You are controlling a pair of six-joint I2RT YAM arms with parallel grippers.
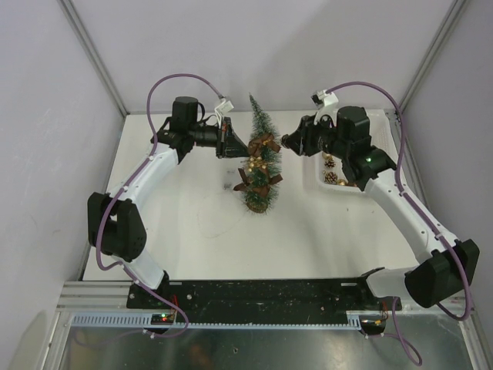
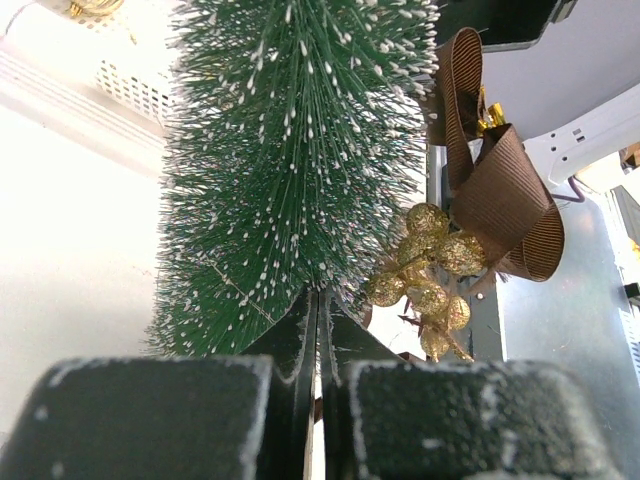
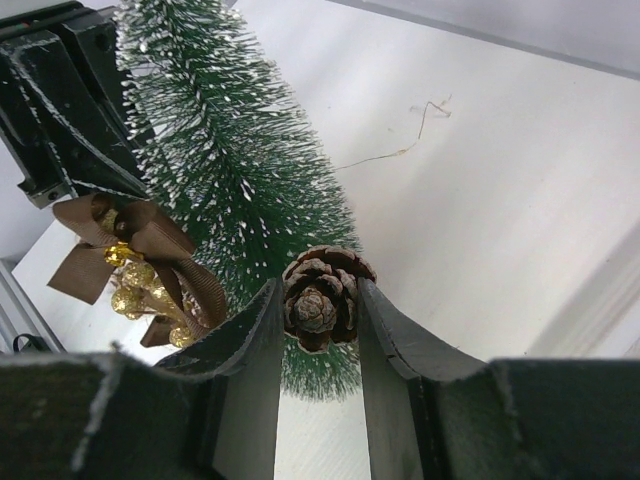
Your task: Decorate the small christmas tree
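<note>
- The slim frosted green bottle-brush christmas tree (image 1: pixel 256 127) stands upright on the white table (image 1: pixel 192 223), between our hands.
- Our left hand (image 2: pixel 318 300) is closed, its tips at the bristles.
- Our right hand (image 3: pixel 318 285) pinches a brown pine cone (image 3: pixel 318 305).

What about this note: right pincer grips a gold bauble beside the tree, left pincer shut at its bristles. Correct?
Not quite. The right wrist view shows the right pincer gripping a brown pine cone, not a gold bauble, beside the small christmas tree. The left pincer is shut at the bristles, as noted.
</note>
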